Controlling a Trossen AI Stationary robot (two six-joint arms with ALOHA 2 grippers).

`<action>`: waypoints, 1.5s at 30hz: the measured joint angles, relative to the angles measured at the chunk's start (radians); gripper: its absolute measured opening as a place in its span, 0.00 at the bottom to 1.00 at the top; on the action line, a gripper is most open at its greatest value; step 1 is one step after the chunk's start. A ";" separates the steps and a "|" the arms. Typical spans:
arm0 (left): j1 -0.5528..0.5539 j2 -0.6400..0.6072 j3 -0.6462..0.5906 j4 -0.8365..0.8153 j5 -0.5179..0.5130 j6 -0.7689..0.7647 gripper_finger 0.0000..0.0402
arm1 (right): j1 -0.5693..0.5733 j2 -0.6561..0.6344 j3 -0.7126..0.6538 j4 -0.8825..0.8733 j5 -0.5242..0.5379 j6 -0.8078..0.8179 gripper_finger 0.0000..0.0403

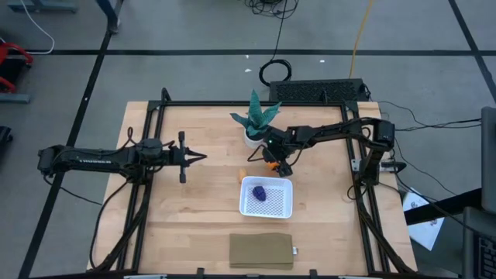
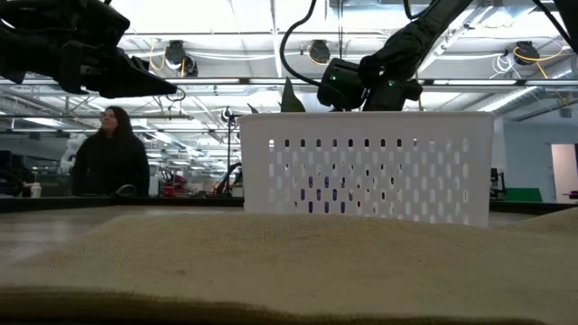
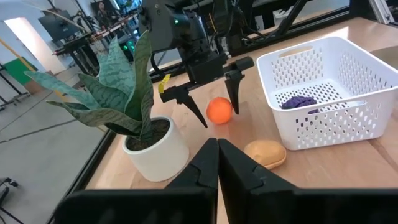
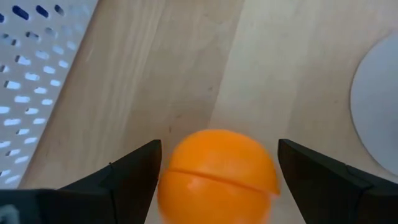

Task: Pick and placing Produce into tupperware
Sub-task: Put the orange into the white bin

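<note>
The right gripper [image 3: 211,99] is down at the wooden table [image 1: 194,209], its two dark fingers spread wide with the round bright orange ball [image 4: 217,177] sitting between them. From the right wrist view there is bare space on both sides of the ball, so the fingers look apart from it, though I can't be sure they aren't grazing it lower down. The ball rests on the wood between the white pot of the green spiky plant [image 3: 155,149] and the white perforated plastic tupperware basket [image 1: 267,196].

The dark purple lump [image 3: 300,100] lies inside the basket on its dotted bottom. The smaller tan-orange piece [image 3: 265,153] lies on the table just beside the basket's outer wall, close to the pot.

The left gripper [image 1: 200,157] hangs above the table's left half, well away from the basket, its fingers pressed together with nothing between them.

A flat tan-brown rectangular pad [image 1: 261,251] lies at the near edge of the table, below the basket. Beyond the table, a person in dark clothing [image 2: 110,155] stands in the room.
</note>
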 joint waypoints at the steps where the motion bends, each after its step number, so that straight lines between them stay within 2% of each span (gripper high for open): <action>1: 0.000 0.000 0.000 0.000 0.000 0.000 0.04 | 0.000 0.000 0.000 -0.001 0.000 0.000 0.78; 10: 0.000 0.000 0.000 0.000 0.000 0.000 0.06 | 0.000 0.000 0.000 -0.023 0.000 0.020 0.76; 20: 0.000 0.000 0.000 0.000 0.000 -0.001 0.01 | 0.002 0.000 0.000 -0.023 0.000 0.026 0.57; 24: 0.000 0.000 0.000 0.000 0.000 -0.001 0.05 | 0.002 0.000 0.000 -0.022 0.000 0.026 0.57; 27: 0.000 0.000 0.000 0.000 0.000 -0.001 0.07 | 0.002 0.000 0.000 -0.023 0.001 0.034 0.62; 31: 0.000 0.000 0.000 0.000 0.000 -0.001 0.06 | 0.002 -0.015 0.000 -0.024 0.006 0.037 0.63; 37: 0.000 0.000 0.000 0.000 0.000 -0.001 0.02 | 0.002 -0.079 0.000 -0.021 0.007 0.042 0.57; 41: 0.000 0.000 0.000 0.001 0.000 -0.001 0.01 | 0.002 -0.131 0.000 -0.028 0.009 0.060 0.59; 45: 0.000 0.000 0.000 0.001 0.000 -0.001 0.04 | 0.003 -0.191 0.000 -0.035 0.009 0.096 0.61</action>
